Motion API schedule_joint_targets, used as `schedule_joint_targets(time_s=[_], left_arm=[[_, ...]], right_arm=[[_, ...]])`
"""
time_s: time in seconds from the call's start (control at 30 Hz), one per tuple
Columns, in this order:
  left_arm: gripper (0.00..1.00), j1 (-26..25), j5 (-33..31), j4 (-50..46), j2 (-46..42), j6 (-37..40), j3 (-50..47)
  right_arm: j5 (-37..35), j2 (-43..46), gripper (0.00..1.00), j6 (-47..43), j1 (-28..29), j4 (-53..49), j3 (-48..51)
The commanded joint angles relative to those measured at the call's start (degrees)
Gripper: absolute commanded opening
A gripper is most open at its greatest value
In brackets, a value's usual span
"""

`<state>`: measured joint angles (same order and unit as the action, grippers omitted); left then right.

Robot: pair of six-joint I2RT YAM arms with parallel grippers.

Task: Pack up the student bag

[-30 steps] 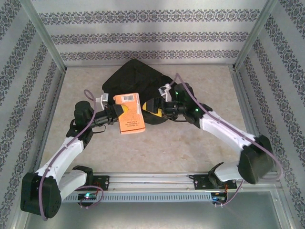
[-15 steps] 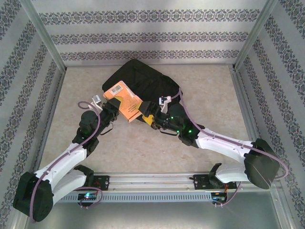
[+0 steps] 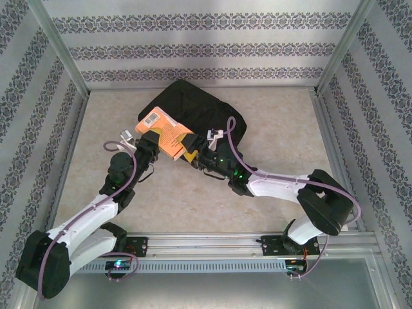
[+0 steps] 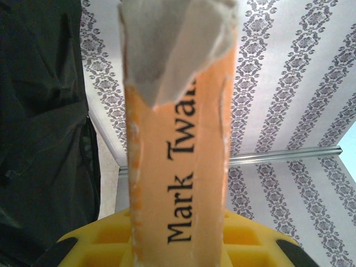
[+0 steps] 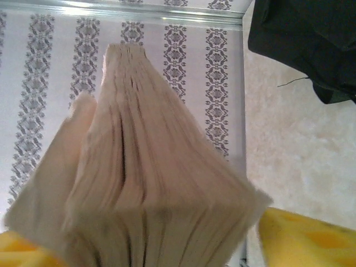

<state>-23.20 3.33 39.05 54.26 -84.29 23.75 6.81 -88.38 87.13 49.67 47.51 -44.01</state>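
Orange book [image 3: 168, 134] has shifted farther over student bag [image 3: 193, 103].

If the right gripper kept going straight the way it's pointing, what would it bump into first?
The orange book. Its page edges sit right between the right gripper's jaws, so that comes first; whether they already touch is unclear. The left gripper holds the book's spine on the far side.

Open room: bare beige tabletop [image 3: 290, 129] left, right and near of centre.
Blocked: floppy black fabric backpack [image 3: 206, 109], orange paperback book [image 3: 168, 134] overlapping its near-left edge.
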Motion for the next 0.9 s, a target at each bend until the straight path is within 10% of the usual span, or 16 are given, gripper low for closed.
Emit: schedule_joint_targets(time_s=[0.0, 0.27, 0.43, 0.6, 0.87], left_arm=[[0.0, -0.7, -1.0, 5.1, -0.6, -1.8, -0.3], [0.08, -0.9, 1.3, 2.1, 0.0, 0.2, 0.6], [0.53, -0.9, 7.8, -13.7, 1.8, 14.3, 9.3], [0.64, -1.6, 17.7, -35.0, 13.9, 32.9, 26.4], [0.69, -12.3, 9.8, -63.9, 36.1, 59.5, 55.6]], right_arm=[[-1.4, -1.8, 0.61, -0.3, 0.6, 6.8, -2.9], [-3.2, -0.8, 0.03, -2.0, -0.1, 5.8, -1.0], [-3.3, 10.0, 0.0, -8.4, -6.4, -8.6, 3.5], [-8.1, 27.4, 0.0, -22.3, -16.1, -38.9, 3.1], [-10.1, 40.8, 0.0, -32.9, -33.6, -64.6, 1.0]])
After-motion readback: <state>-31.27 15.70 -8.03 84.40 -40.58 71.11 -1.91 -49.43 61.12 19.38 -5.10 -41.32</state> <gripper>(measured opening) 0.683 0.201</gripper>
